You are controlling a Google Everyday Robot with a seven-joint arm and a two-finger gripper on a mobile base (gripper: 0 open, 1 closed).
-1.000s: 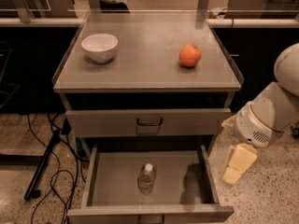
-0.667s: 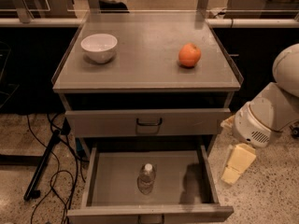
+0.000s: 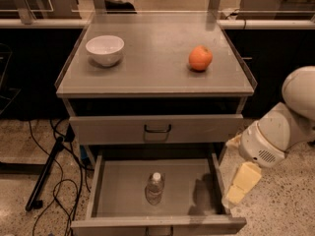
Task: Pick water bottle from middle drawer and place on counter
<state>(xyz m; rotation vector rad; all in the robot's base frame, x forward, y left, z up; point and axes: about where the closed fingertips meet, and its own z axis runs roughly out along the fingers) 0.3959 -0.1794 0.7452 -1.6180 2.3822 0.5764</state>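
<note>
The water bottle (image 3: pixel 154 187) stands upright on the floor of the open middle drawer (image 3: pixel 118 193), near its centre. The drawer is pulled out below the closed upper drawer (image 3: pixel 156 128). The counter (image 3: pixel 152 75) is the grey cabinet top above. My gripper (image 3: pixel 241 183), pale cream at the end of the white arm (image 3: pixel 275 132), hangs just outside the drawer's right wall, level with the bottle and well to its right. It holds nothing that I can see.
A white bowl (image 3: pixel 105 49) sits on the counter's left and an orange fruit (image 3: pixel 200 58) on its right. Dark-fronted benches run behind. Black cables and a stand leg (image 3: pixel 47 176) lie on the speckled floor at the left.
The arm and gripper have moved slightly down and left, closer to the drawer's right wall. The bottle, bowl and fruit have not moved.
</note>
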